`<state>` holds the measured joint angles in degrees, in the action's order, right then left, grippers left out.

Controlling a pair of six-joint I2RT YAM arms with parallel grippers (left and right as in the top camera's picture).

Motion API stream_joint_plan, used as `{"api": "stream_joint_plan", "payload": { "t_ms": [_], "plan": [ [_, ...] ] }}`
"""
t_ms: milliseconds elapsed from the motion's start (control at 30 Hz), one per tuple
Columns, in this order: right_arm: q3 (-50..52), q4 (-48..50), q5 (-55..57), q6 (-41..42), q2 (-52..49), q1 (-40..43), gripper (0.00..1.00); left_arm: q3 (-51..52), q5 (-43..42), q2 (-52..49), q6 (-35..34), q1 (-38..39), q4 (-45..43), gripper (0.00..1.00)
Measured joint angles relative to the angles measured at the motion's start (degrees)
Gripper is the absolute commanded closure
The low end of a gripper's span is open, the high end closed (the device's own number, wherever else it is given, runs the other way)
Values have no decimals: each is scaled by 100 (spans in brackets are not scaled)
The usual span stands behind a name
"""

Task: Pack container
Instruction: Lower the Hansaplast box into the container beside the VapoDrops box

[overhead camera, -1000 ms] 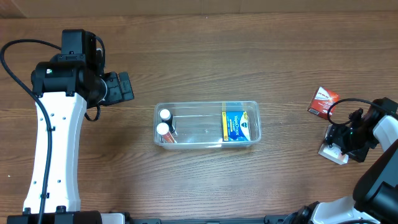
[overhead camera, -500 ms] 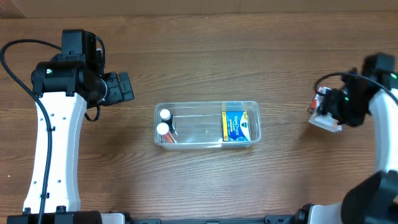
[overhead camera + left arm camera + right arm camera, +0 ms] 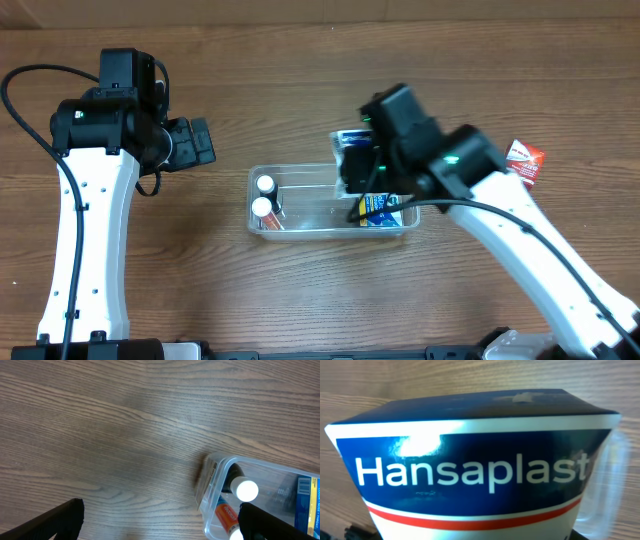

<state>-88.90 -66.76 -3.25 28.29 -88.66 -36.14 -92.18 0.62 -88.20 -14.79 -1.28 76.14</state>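
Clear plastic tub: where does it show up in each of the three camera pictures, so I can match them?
Overhead: the tub lies mid-table, centre of the picture.
Left wrist: lower right, one rounded corner, cut by the edge.
Right wrist: only a blurred clear edge at right, behind the Hansaplast box; probably it.
Shared landmark: the white-capped bottles inside, seen overhead and from left wrist.

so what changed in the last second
The right tool, gripping the Hansaplast box, swung left from the right edge of the table to above the right end of the container. The left tool, the two bottles, the blue box inside and the red packet stayed put.
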Motion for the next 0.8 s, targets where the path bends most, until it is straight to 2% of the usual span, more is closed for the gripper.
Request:
{"api": "stream_joint_plan", "payload": {
  "t_ms": [200, 400, 433, 467, 500, 600, 667, 767, 800],
  "plan": [
    [-7, -68, 61, 525, -1604, -221, 41, 0, -2, 0, -2, 0, 57, 0],
    [-7, -133, -33, 601, -1838, -221, 40, 0, 0, 0, 0, 0, 55, 0],
    [-7, -140, -42, 605, -1838, -221, 34, 0, 0, 0, -2, 0, 55, 0],
    [-7, -144, -42, 610, -1838, -221, 21, 0, 0, 0, 0, 0, 55, 0],
    [-7, -168, -44, 616, -1838, -221, 18, 0, 0, 0, 0, 0, 55, 0],
    [-7, -264, -66, 625, -1838, -221, 17, 0, 0, 0, 0, 0, 55, 0],
    [-7, -289, -79, 623, -1838, -223, 19, 0, 0, 0, 0, 0, 55, 0],
    [-7, -284, -85, 629, -1838, -221, 29, 0, 0, 0, 0, 0, 55, 0],
    [-7, -286, -83, 625, -1838, -221, 41, 0, 0, 0, 0, 0, 55, 0]
  ]
}}
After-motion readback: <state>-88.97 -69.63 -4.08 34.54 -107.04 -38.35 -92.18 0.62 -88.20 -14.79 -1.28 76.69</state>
